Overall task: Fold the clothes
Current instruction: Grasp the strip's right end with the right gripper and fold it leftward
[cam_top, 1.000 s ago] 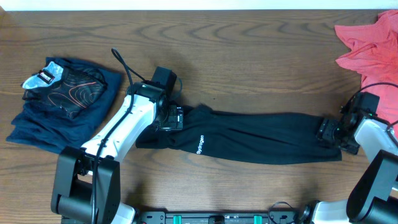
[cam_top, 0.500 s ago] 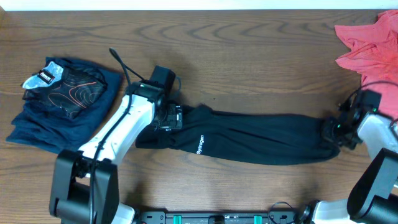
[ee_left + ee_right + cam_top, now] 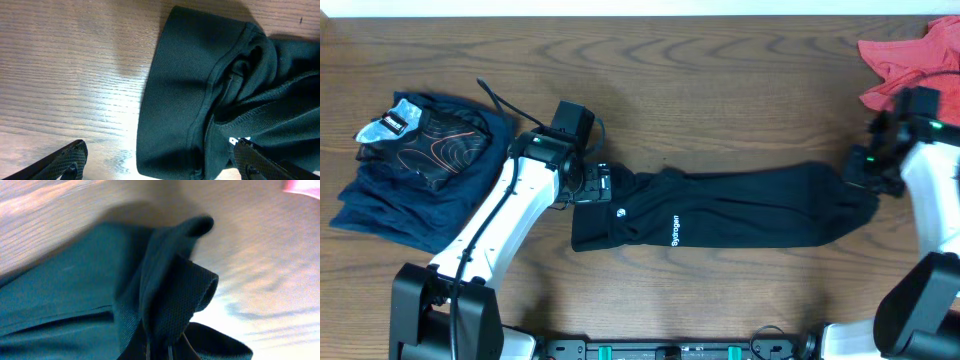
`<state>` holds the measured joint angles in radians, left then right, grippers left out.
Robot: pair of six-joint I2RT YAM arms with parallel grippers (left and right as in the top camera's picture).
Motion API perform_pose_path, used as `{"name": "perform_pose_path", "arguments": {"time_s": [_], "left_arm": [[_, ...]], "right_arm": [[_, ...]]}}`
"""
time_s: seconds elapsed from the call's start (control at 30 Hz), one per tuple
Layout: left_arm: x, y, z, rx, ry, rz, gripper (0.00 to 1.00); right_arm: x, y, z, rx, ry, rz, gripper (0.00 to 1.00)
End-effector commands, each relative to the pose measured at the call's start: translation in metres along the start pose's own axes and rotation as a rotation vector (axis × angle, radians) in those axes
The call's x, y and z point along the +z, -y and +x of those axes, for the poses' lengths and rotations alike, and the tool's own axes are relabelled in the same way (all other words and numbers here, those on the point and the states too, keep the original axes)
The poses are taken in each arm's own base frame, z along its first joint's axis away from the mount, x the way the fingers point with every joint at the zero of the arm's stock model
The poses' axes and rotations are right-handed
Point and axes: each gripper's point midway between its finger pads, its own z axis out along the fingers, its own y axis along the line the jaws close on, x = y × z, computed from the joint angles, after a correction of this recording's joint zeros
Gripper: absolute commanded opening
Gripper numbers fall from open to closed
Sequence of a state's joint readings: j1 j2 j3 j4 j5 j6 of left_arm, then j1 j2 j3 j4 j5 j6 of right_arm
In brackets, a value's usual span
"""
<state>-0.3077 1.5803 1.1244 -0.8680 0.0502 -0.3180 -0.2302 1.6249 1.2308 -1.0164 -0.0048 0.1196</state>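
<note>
Surface (image 3: pixel 720 80): brown wood grain, carrying every garment and both arms.
T-shirt (image 3: pixel 740 210): black, lying in a long narrow band across the middle of the surface, from just right of the left arm to the right end effector. Its right end is bunched and rises off the wood.
Left arm (image 3: pixel 490 225): white and black, reaching from the near edge up to the T-shirt's left end.
Right arm (image 3: pixel 930 190): white, at the right edge, beside the T-shirt's right end.
Navy garment (image 3: pixel 380 205): a rumpled pile at far left, well apart from the T-shirt.
Pink garment (image 3: pixel 905 62): crumpled in the far right corner, just above the right arm.
Black garment with red lines (image 3: pixel 438 148): on top of the navy pile.
Left end effector (image 3: pixel 598 186): released, fingers (image 3: pixel 67 159) spread wide, one over bare wood and the other over the sleeve hem.
Right end effector (image 3: pixel 863 172): clenched on a gathered fold of the T-shirt; the cloth hides the fingertips.
White lettering (image 3: pixel 673 229): a short line on the T-shirt, left of its middle.
Round emblem (image 3: pixel 623 211): white, near the T-shirt's left end.
</note>
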Motion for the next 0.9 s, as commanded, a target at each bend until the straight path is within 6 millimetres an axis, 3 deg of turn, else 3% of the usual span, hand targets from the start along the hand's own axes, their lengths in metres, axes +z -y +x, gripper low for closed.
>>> {"name": "perform_pose_path", "arguments": {"time_s": [0.0,0.17,0.4,0.53,0.67,0.77,0.87], "left_arm": [[-0.007,0.003,-0.004,-0.023,0.009,0.025,0.95],[-0.007,0.003,-0.002,-0.023,0.0,0.022,0.95],[-0.007,0.002,-0.001,-0.023,-0.002,0.021,0.95],[-0.007,0.002,-0.001,-0.023,-0.003,0.021,0.95],[-0.007,0.002,0.0,-0.023,-0.008,0.018,0.96],[-0.007,0.001,0.001,-0.023,-0.012,0.016,0.96],[-0.007,0.001,0.001,-0.023,-0.012,0.016,0.96]], "right_arm": [[-0.002,-0.038,0.005,-0.04,0.002,-0.02,0.01],[-0.003,-0.089,0.02,-0.143,0.004,-0.047,0.01],[-0.003,-0.13,0.039,-0.213,0.001,-0.073,0.06],[-0.001,-0.144,0.046,-0.257,0.0,-0.081,0.18],[-0.003,-0.159,0.055,-0.291,-0.018,-0.121,0.54],[-0.003,-0.164,0.059,-0.331,-0.027,-0.145,0.59],[-0.002,-0.153,0.054,-0.326,-0.013,-0.09,0.54]]}}
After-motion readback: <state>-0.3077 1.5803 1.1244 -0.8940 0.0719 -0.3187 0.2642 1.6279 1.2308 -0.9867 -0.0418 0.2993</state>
